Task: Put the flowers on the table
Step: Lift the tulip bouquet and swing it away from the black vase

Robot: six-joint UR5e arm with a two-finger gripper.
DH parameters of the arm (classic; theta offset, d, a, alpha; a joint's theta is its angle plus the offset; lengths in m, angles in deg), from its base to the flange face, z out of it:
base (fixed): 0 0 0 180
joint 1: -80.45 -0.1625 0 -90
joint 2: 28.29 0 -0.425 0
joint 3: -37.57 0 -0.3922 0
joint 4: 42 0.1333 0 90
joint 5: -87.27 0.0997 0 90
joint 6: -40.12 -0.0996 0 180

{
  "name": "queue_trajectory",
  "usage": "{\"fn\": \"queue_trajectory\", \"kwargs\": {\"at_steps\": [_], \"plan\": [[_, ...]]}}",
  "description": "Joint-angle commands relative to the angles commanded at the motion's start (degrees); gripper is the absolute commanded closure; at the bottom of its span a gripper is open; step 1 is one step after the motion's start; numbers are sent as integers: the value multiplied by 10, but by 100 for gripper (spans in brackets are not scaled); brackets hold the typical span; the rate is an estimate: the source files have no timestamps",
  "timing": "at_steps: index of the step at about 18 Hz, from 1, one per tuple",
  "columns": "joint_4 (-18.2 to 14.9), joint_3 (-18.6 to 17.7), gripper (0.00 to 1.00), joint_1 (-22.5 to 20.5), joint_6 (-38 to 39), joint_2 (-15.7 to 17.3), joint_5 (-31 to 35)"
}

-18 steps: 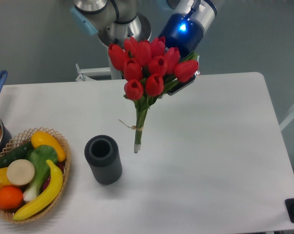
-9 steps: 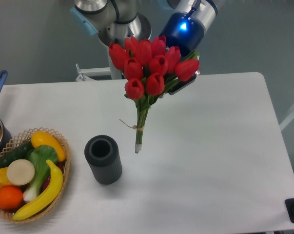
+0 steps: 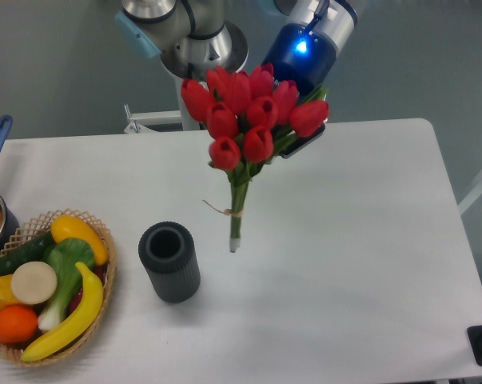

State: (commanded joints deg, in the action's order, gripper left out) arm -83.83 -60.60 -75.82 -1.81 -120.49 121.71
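Camera view: showing flowers point(image 3: 252, 108) hanging upright mid-frame, stem tips above the table point(image 3: 344, 240), right of the vase point(image 3: 170, 262). Gripper point(image 3: 303, 138) clamping the bunch behind the blooms. Lowering and releasing judged outstanding.

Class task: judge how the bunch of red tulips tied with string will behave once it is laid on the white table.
The bunch of red tulips looks top-heavy, with many blooms over thin stems, so it would probably tip onto its side. The string tie should keep the stems together. The gripper is mostly hidden behind the blooms.
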Motion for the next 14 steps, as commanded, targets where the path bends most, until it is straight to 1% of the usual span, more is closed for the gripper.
{"fn": "queue_trajectory", "kwargs": {"at_steps": [3,6,9,12,14], "plan": [[-3,1,61,2,3,5,59],[-18,-10,62,3,-1,6,108],[-23,-19,61,4,-6,4,170],[-51,-27,61,6,-11,-1,237],[-55,-39,62,6,-18,-5,259]]}}
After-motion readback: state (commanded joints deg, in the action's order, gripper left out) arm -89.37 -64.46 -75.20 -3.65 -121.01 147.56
